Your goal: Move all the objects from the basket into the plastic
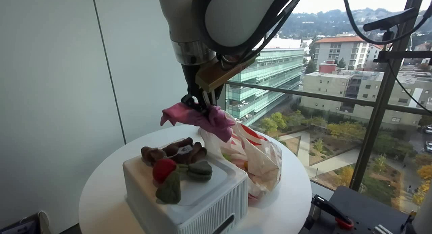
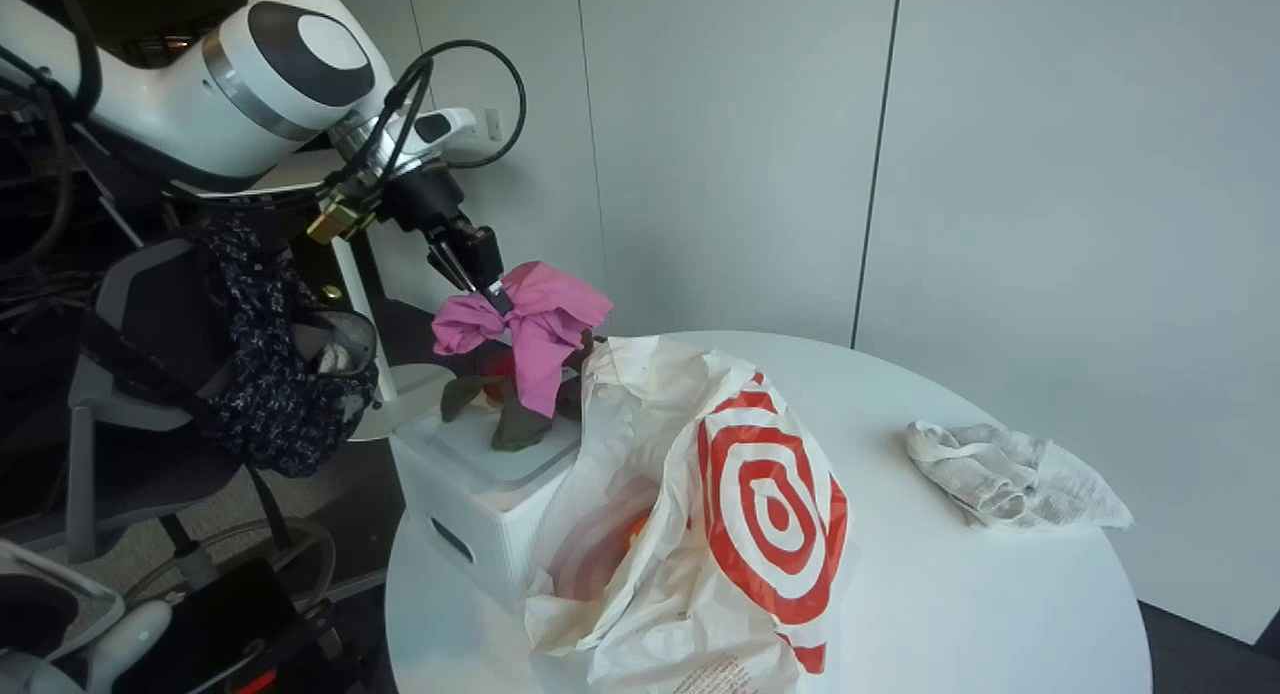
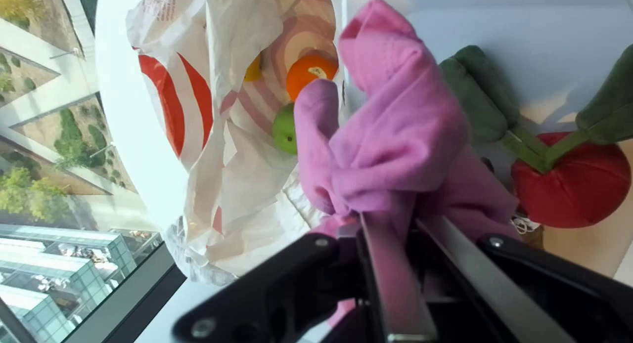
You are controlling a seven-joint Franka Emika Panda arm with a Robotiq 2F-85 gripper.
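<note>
Plastic bag (image 2: 690,534) is lying nearest in an exterior view, gaping toward the desk's (image 2: 980,614) left edge; white bin (image 2: 480,504) is standing beside it, near that edge. End effector (image 2: 500,298) is pinching pink cloth (image 3: 400,135) over the bin, near the bag. Dangling folds may soon be snagging the limp bag mouth, dragging it. Cloth is looking soft, crumpled, drooping.

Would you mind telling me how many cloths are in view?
2: the pink cloth held in the tool, and the whitish cloth lying on the table. The plastic bag may hide others.
</note>
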